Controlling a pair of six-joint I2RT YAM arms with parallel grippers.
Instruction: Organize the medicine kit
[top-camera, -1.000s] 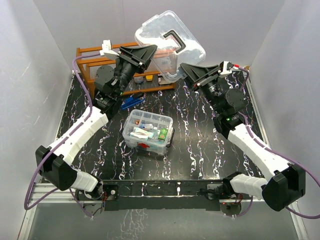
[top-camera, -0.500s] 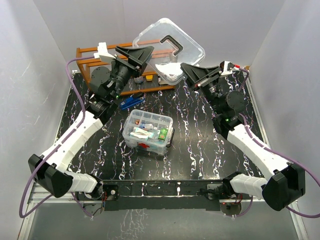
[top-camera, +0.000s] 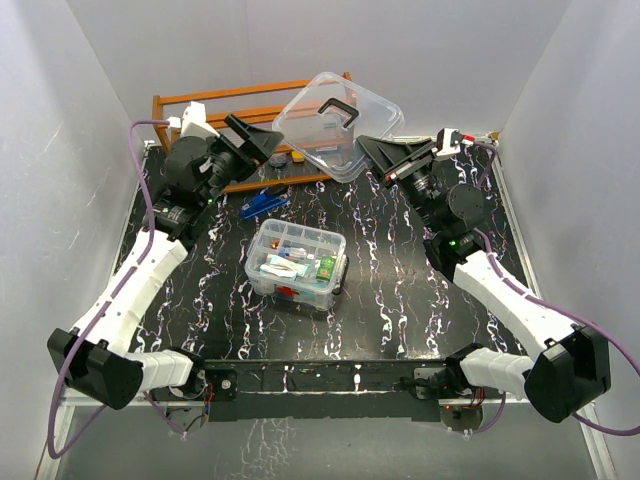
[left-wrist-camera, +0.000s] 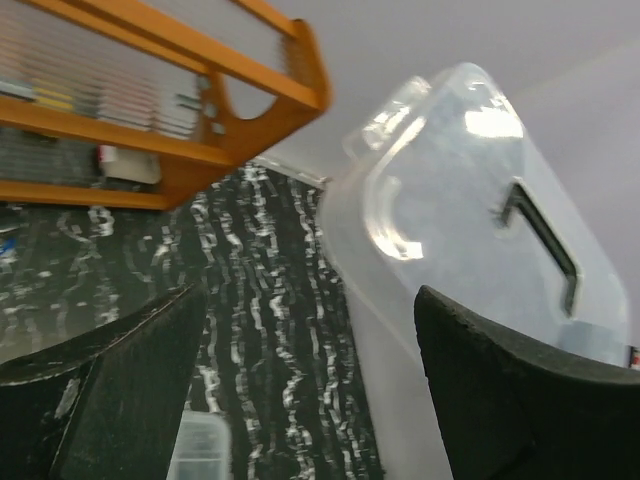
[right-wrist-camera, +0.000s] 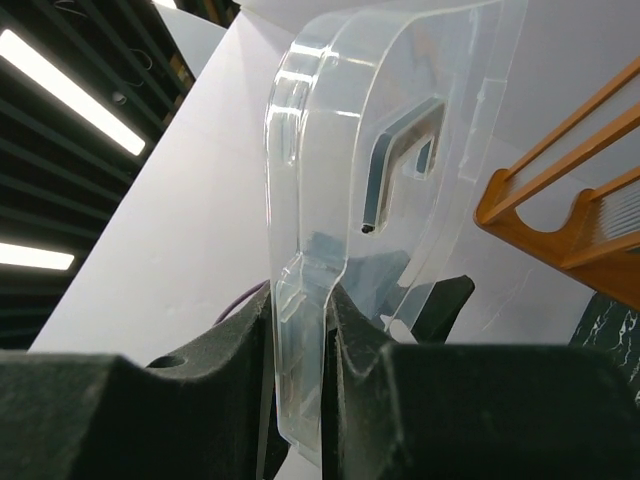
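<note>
The medicine kit's clear box (top-camera: 296, 262), with its red front latch (top-camera: 288, 292) and a divided tray holding small items, stands open at the table's middle. Its clear lid (top-camera: 338, 122) with a dark handle hangs tilted in the air at the back. My right gripper (top-camera: 367, 147) is shut on the lid's right edge. In the right wrist view that lid (right-wrist-camera: 400, 130) rim sits pinched between the pads (right-wrist-camera: 300, 340). My left gripper (top-camera: 266, 146) stands open just left of the lid, apart from it. In the left wrist view the lid (left-wrist-camera: 470, 220) lies beyond the spread fingers (left-wrist-camera: 520, 400).
An orange wooden rack (top-camera: 200, 108) runs along the back left, with small jars (top-camera: 285, 158) under it. It also shows in both wrist views, rack (left-wrist-camera: 200, 100) and rack (right-wrist-camera: 570, 220). A blue object (top-camera: 262, 203) lies on the black marbled table (top-camera: 400, 290) before the rack.
My left gripper has opened, let go of the lid and drawn back to the left. The lid has sunk and tilted, held by the right gripper alone.
</note>
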